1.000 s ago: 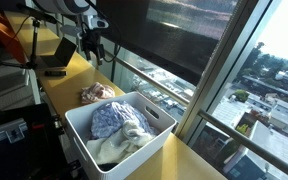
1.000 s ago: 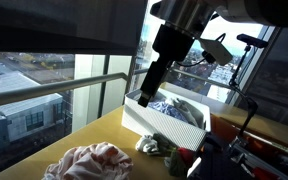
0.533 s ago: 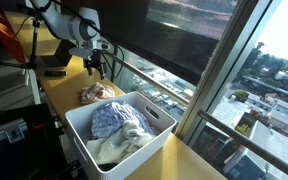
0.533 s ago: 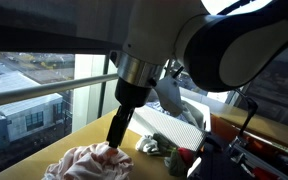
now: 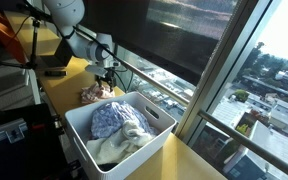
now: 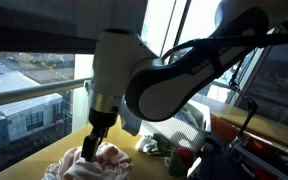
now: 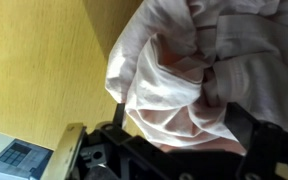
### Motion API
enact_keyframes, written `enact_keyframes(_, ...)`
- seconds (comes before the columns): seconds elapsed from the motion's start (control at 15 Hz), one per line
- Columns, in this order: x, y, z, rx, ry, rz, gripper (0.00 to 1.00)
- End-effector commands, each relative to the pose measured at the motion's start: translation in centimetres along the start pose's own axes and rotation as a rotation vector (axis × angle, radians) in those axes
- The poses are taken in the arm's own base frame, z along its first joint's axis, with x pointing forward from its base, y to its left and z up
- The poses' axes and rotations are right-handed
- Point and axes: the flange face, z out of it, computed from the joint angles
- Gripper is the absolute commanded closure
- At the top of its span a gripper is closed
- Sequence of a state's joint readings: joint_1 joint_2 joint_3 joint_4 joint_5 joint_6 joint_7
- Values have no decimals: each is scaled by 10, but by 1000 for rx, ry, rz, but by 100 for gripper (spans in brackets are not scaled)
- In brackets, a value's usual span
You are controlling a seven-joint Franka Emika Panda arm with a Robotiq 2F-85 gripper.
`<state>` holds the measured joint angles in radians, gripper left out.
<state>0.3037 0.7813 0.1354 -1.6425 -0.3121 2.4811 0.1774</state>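
In the wrist view the gripper (image 7: 179,108) has its jaws spread wide, one dark finger (image 7: 118,104) at the left edge of the crumpled cloth (image 7: 189,70) and the other at its right. The bunched pinkish-white fabric fills the gap between them. Nothing is pinched yet. The fingers straddle the heap rather than close on it. The crumpled cloth lies on the yellow wooden counter (image 7: 54,70), whose grain shows bare to the left of the heap. In an exterior view the gripper (image 6: 92,142) points straight down, with its tips at the top of the crumpled cloth (image 6: 89,163) near the front of the counter (image 6: 34,155). In an exterior view the gripper (image 5: 106,80) hangs over the same heap (image 5: 96,93), which sits on the counter (image 5: 72,76) just beside the far corner of a white bin (image 5: 139,152). The two are close, but whether they touch cannot be told. Inside the bin pale fabric is draped over the front of a blue-patterned garment (image 5: 112,118). Beyond the counter a metal railing (image 5: 149,82) runs along the window (image 5: 184,40), and far below stand city buildings (image 5: 269,110) in sunlight.
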Motion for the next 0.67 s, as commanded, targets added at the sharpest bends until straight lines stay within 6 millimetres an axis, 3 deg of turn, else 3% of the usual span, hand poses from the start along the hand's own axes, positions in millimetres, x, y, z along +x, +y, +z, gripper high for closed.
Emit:
enact_keyframes(0.0, 11, -8, 41, 26, -23, 3, 0)
enact_keyframes(0.13, 5, -7, 65, 40, -60, 23, 0)
enact_keyframes(0.2, 2, -6, 74, 45, -78, 40, 25)
enact_keyframes(0.27, 0, -6, 80, 49, -88, 55, 26)
enact_keyframes(0.33, -3, -7, 81, 56, -102, 69, 35)
enact_keyframes(0.6, -15, -11, 48, 52, -121, 110, 64)
